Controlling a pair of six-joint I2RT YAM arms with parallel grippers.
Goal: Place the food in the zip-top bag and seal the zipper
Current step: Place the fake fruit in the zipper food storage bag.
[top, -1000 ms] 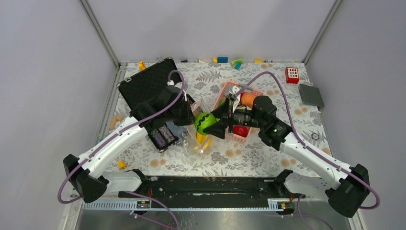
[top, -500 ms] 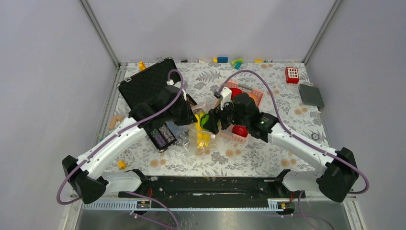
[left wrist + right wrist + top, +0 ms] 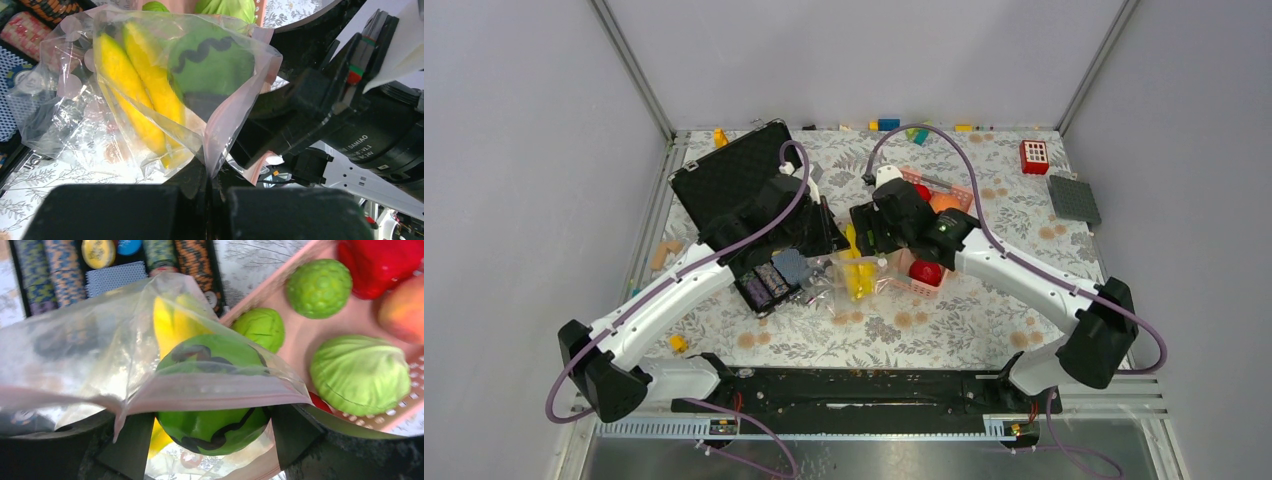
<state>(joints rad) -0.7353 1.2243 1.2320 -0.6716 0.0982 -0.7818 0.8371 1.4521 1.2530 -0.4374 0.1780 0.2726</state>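
Note:
The zip-top bag (image 3: 70, 115) lies crinkled on the table with two yellow bananas (image 3: 145, 95) inside. My left gripper (image 3: 210, 185) is shut on the bag's mouth edge and holds it up. My right gripper (image 3: 212, 440) holds a green round fruit with dark wavy stripes (image 3: 215, 415), which sits in the bag's mouth, half under the pinkish zipper (image 3: 215, 395). The pink basket (image 3: 305, 335) just right of the bag holds a pale green cabbage (image 3: 360, 375), a bumpy green fruit (image 3: 320, 287), a red apple (image 3: 380, 265) and an orange fruit (image 3: 402, 310).
An open black case (image 3: 724, 180) with rows of striped poker chips (image 3: 769, 285) stands left of the bag, under my left arm. A red block (image 3: 1034, 156) and small toy blocks (image 3: 889, 125) lie along the far edge, a grey plate by the right edge.
My right arm has come down, lowering the striped green fruit into the bag's mouth. My left gripper has kept its hold on the bag edge.

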